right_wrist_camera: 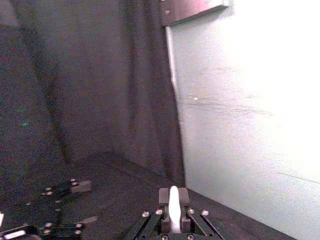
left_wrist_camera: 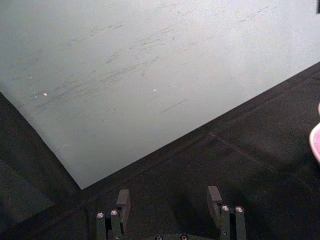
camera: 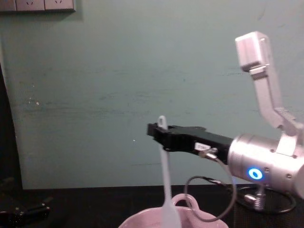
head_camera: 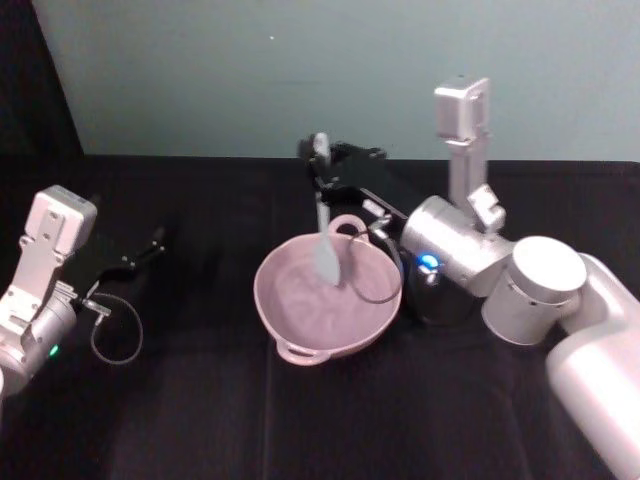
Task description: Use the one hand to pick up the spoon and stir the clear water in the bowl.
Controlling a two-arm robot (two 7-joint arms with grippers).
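Black cloth table [head_camera: 200, 420] in front of a pale green wall [head_camera: 250, 70].

Spoon [head_camera: 326, 240]: hangs roughly upright, blade down inside the mouth of the pink bowl [head_camera: 290, 310]. In the chest view the blade [camera: 168, 211] is cut off by the bottom edge of the frame. Cannot tell whether it reaches the water, and the water itself cannot be made out with certainty.

Right gripper [head_camera: 322, 165]: clamped on the spoon high on the handle, with the holed tip poking just above the fingers [camera: 156, 130]. The right wrist view shows the white handle [right_wrist_camera: 173, 210] pinched between the two fingers. The arm reaches in from the right, above and behind the bowl, and its cable [head_camera: 375, 290] loops over the bowl's right rim.

Left gripper [head_camera: 150, 245]: parked well to the left on the table, fingers [left_wrist_camera: 122, 200] spread with nothing between them.

Judgement on the step: pick-up is done and the spoon is placed over the bowl, so the stirring stage is in hand.

The next move calls for keeping the grip firm, holding the blade low enough to be in the liquid, and sweeping it in circles inside the bowl wall without knocking the rim, the loop handle [head_camera: 345, 225] or the cable.
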